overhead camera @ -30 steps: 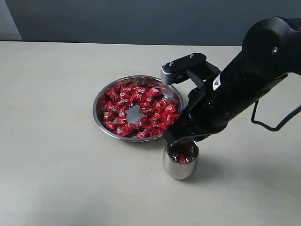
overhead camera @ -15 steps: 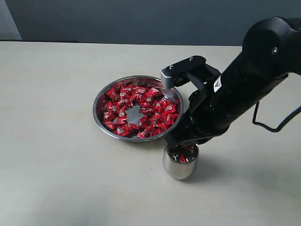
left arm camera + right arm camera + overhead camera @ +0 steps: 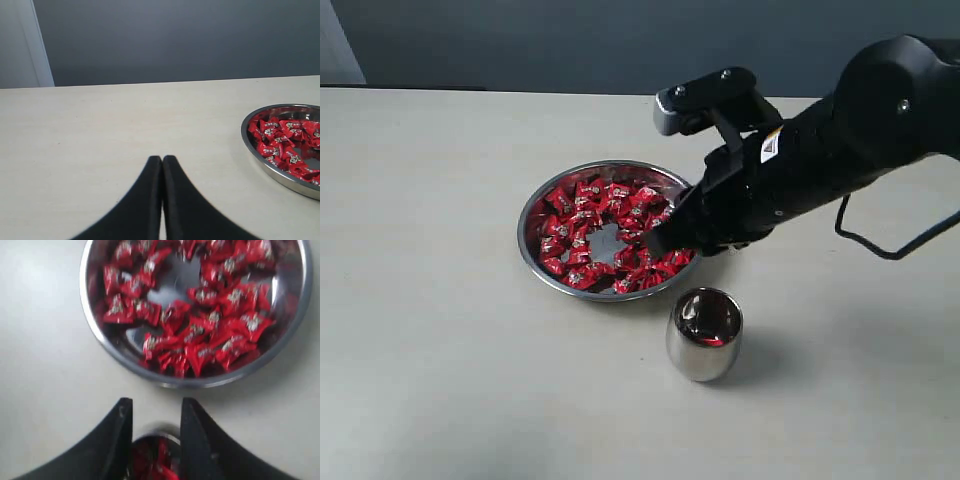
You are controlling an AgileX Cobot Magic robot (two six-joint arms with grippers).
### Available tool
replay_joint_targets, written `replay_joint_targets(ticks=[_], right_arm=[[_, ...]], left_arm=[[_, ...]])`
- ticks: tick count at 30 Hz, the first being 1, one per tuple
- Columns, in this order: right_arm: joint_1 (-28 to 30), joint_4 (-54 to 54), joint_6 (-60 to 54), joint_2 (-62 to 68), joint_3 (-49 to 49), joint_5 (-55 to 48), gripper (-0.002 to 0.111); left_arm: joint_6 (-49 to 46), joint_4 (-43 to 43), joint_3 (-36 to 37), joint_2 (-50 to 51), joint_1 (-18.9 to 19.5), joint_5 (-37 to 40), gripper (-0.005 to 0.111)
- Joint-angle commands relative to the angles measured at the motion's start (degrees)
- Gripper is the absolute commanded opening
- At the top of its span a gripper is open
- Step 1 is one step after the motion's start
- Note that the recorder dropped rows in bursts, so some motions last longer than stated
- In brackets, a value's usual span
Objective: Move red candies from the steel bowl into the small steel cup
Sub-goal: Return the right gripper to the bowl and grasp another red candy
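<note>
**Item 1: red candies** point(image 3: 582, 215). Many small sweets in shiny red twist wrappers. They lie loose in a ring inside the steel bowl point(image 3: 521, 240), leaving a bare patch at its centre. A few more show red inside the small steel cup point(image 3: 703, 350).
- Handling, as judged: very light, with a hard core under slick, crinkly foil. They are likely to slide or skip aside if pinched off-centre, and are not fragile.
- Best hold: across the plump middle of a single piece that lies free at the edge of the pile, not on the twisted ends.

**Item 2: steel bowl.** Wide and shallow, it rests on the desk point(image 3: 440, 380). It looks smooth-bottomed and may shift if pushed.

**Item 3: small steel cup.** It stands upright on the desk just beside the bowl's near rim and does not appear to touch it. The mouth is narrow, so a release should be made squarely above it.

**Item 4: right arm** point(image 3: 820, 160). It slants down from the right, with its tip over the bowl's right-hand edge, above the candies. The right fingers point(image 3: 117, 440) stand apart with a clear gap and hold nothing. The cup's mouth shows through that gap in the right wrist view.

**Item 5: left fingers** point(image 3: 145, 200). Pressed together and empty, they are held high over bare desk, well apart from the bowl.
</note>
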State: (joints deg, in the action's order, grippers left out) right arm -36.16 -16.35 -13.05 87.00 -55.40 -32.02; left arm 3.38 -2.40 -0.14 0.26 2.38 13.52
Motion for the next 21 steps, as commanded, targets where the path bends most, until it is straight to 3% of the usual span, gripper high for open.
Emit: replay_joint_targets(ticks=[1, 4, 11, 21], right_arm=[[0.16, -0.91, -0.41, 3.48, -2.17, 5.49, 0.033], [0.16, -1.12, -1.24, 10.51, -8.57, 2.27, 0.033], [0.16, -14.88, -14.22, 23.94, -23.25, -6.04, 0.033], [0.16, -14.87, -14.3, 37.27, -36.35, -10.64, 0.033]], left_arm=[[0.13, 0.0, 0.14, -0.26, -0.36, -0.23, 0.0], [0.13, 0.0, 0.14, -0.26, -0.36, -0.23, 0.0], [0.13, 0.0, 0.14, -0.26, -0.36, -0.23, 0.0], [0.13, 0.1, 0.14, -0.26, -0.35, -0.23, 0.0]])
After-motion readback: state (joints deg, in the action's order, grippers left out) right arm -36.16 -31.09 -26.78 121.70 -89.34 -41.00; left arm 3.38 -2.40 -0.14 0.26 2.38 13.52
